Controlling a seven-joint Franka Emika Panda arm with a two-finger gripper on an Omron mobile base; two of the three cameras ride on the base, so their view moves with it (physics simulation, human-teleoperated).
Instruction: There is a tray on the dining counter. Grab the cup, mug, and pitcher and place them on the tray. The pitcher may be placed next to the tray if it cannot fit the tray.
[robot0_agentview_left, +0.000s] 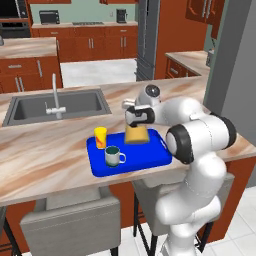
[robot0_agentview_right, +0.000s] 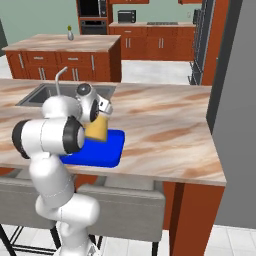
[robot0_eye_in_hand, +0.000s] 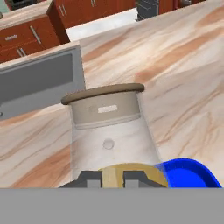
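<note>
The pitcher was held in the narrowly closed gripper over the tray, beside the cup and mug. No legible writing was seen.

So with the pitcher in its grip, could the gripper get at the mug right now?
Probably not yet. The gripper is shut on the pitcher, over the tray. The mug stands uncovered on the tray beside the cup, so the way looks free once the pitcher is released.
</note>
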